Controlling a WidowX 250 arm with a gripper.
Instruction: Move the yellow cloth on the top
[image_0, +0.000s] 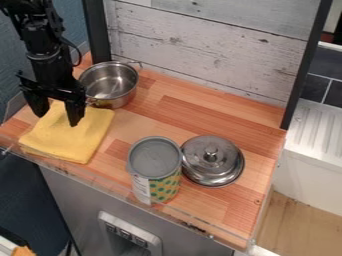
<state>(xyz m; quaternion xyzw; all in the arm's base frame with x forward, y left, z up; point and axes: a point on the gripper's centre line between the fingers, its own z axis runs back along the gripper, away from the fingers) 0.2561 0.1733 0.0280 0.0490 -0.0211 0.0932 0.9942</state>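
The two fingers of my gripper (58, 112) stand apart, open, at the far part of the yellow cloth (70, 139); if they touch it, I cannot tell. The cloth lies at the left of the wooden counter (167, 117), near the metal pot (110, 86). Further right, I see the can (155, 162) beside the shiny lid (211, 159).

Toy kitchen, wooden counter (148, 119) across the middle, metal pot (109, 86) upper left, probably a sink drainboard (316, 131) at right edge
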